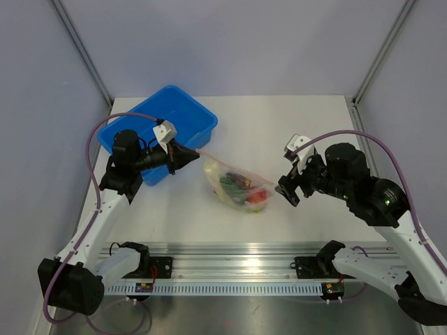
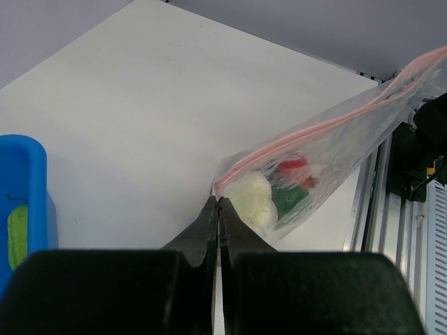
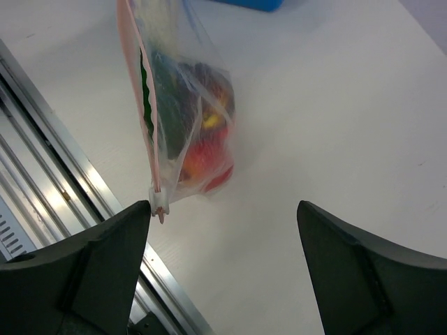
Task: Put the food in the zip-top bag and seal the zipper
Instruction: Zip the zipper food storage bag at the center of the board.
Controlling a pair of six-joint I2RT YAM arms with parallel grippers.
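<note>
White table (image 1: 307, 125) between pale lilac walls, with a blue bin (image 1: 171, 112) at the back left. A clear bag (image 1: 234, 183) lies mid-table with the food (image 1: 246, 193) inside it: red, green and pale pieces. The left gripper (image 1: 194, 155) is pinched tight on the bag's corner, at one end of the pink zipper (image 2: 328, 124). The right gripper (image 3: 223, 209) stands wide, holding nothing, just beside the bag's other end, where a small white slider (image 3: 159, 202) sits. A yellow-green piece (image 2: 17, 234) lies in the bin.
</note>
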